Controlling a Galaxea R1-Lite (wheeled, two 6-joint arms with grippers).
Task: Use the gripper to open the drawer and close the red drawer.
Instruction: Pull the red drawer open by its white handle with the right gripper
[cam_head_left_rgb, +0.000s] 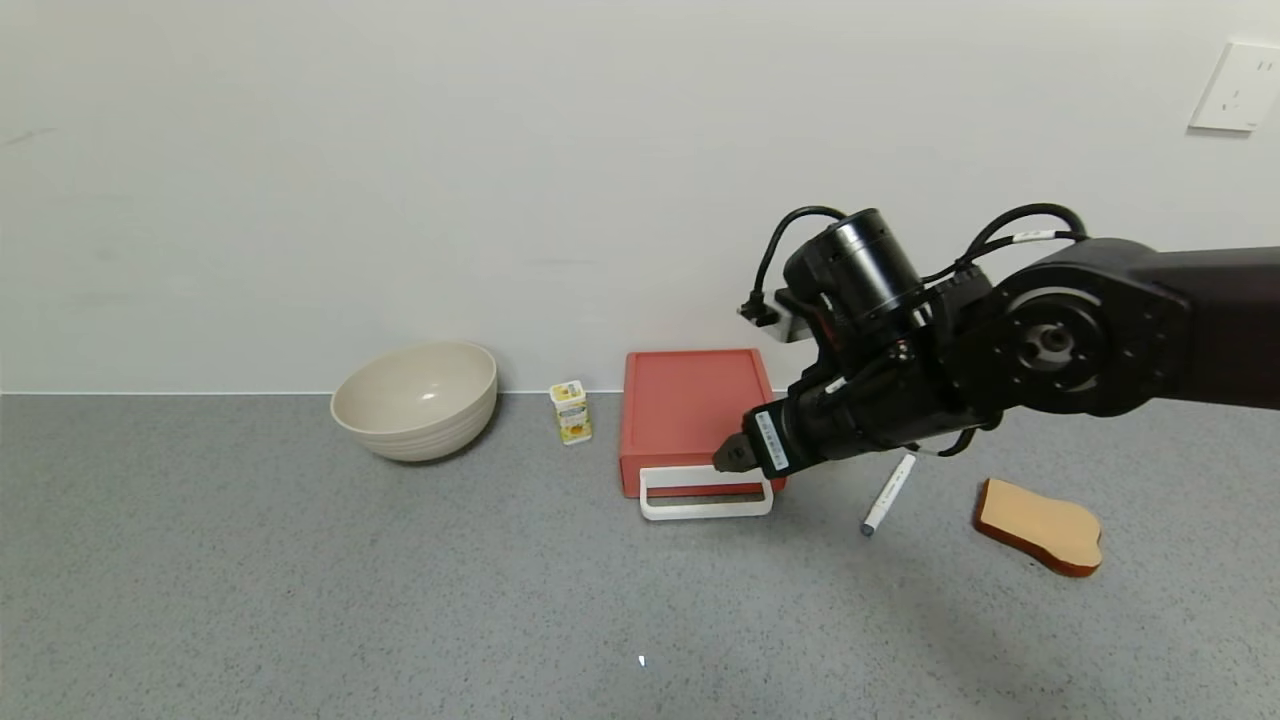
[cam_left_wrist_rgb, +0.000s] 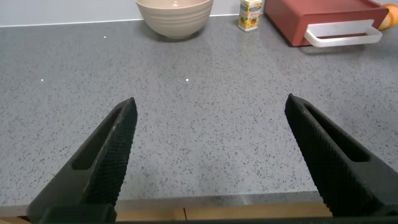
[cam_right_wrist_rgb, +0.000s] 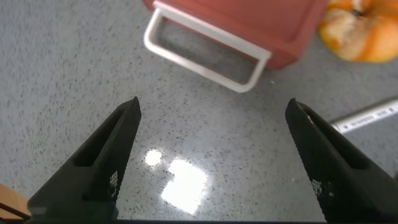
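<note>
The coral-red drawer box (cam_head_left_rgb: 690, 405) sits on the grey counter against the wall, its white loop handle (cam_head_left_rgb: 705, 508) facing forward. The drawer front looks flush with the casing. My right gripper (cam_head_left_rgb: 728, 455) hangs just above the handle's right end, tilted down and leftward. In the right wrist view it (cam_right_wrist_rgb: 214, 102) is open and empty, with the handle (cam_right_wrist_rgb: 205, 59) and the drawer (cam_right_wrist_rgb: 249, 18) just ahead. My left gripper (cam_left_wrist_rgb: 210, 99) is open and empty, well above the counter's front edge, far from the drawer (cam_left_wrist_rgb: 317, 12).
A beige bowl (cam_head_left_rgb: 415, 400) and a small yellow carton (cam_head_left_rgb: 571, 411) stand left of the drawer. A white marker (cam_head_left_rgb: 888, 494) and a toast-shaped brown slice (cam_head_left_rgb: 1040, 525) lie to its right. A wall socket (cam_head_left_rgb: 1235, 87) is high at the right.
</note>
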